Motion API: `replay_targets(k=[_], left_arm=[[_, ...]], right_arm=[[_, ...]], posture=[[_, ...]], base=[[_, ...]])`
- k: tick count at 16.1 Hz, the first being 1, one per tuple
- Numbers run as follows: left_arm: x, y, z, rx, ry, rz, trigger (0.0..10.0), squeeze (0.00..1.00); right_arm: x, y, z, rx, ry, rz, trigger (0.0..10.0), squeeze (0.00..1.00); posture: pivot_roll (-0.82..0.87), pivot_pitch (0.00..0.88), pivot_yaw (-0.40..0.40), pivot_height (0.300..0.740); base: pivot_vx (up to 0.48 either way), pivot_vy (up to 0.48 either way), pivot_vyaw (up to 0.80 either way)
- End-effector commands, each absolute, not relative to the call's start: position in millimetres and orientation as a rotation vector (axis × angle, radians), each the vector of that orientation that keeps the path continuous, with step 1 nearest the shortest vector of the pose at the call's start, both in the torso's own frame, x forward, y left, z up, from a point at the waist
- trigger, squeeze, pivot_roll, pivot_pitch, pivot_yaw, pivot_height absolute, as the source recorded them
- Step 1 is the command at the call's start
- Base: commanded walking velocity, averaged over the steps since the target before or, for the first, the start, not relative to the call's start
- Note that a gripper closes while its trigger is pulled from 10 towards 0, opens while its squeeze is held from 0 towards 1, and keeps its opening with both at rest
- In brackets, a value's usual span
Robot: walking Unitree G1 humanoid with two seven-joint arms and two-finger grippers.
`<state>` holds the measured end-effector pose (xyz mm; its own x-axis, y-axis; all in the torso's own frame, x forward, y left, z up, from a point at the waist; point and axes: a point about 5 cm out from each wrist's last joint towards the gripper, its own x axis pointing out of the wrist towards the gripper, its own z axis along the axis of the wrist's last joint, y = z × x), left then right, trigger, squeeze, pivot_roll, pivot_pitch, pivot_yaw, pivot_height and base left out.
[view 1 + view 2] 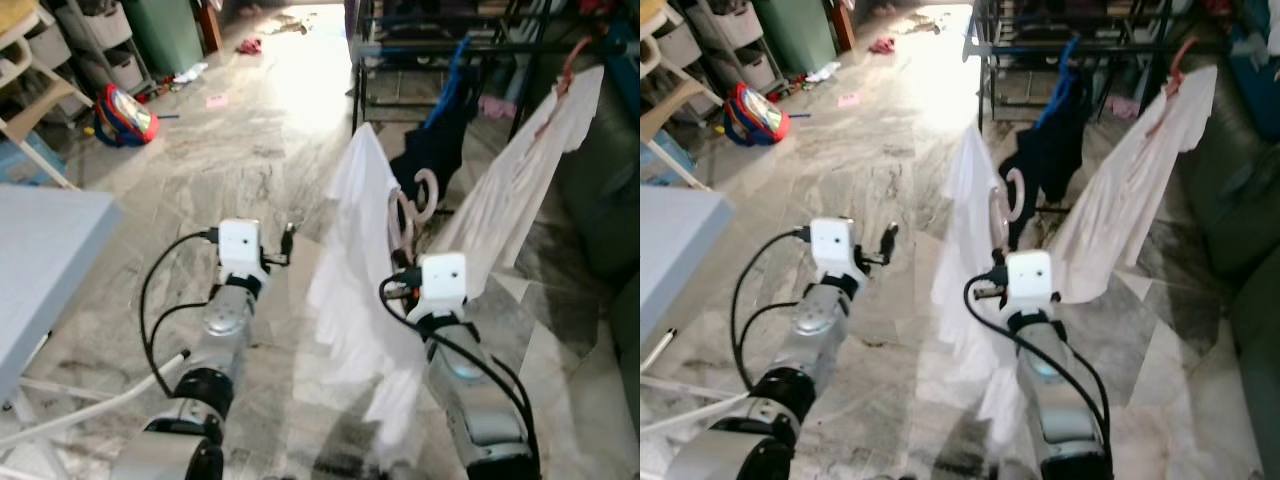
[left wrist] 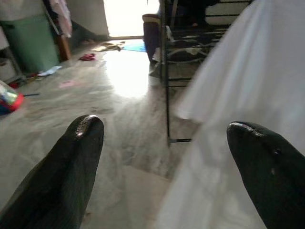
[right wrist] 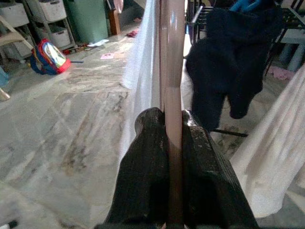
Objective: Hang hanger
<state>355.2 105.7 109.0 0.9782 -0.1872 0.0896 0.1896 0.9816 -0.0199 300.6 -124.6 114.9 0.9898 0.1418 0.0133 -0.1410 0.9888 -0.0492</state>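
In front of the dark clothes rack (image 1: 440,45), my right end effector (image 3: 174,143) is clamped on the pink hanger (image 1: 412,205), which carries a white garment (image 1: 355,260) hanging toward the marble floor (image 1: 250,150). My left end effector (image 2: 164,157) is spread wide beside the cloth, gripping nothing.
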Motion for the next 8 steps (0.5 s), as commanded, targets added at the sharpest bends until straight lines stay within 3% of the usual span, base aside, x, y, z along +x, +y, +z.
replay_targets(k=[1,8], left_arm=[[354.5,102.4,108.1,-0.022,-0.084,-0.204,10.0,0.00],[352.9,99.9,105.9,-0.023,-0.077,-0.222,10.0,0.00]], right_arm=[[302.9,-128.3,124.5,-0.041,-0.054,0.127,10.0,0.00],[305.4,-126.5,125.5,-0.016,-0.047,0.119,10.0,0.00]], posture=[[-0.09,0.172,0.072,0.740],[-0.10,0.178,0.072,0.740]], base=[[0.379,0.000,0.00],[0.392,0.000,0.00]])
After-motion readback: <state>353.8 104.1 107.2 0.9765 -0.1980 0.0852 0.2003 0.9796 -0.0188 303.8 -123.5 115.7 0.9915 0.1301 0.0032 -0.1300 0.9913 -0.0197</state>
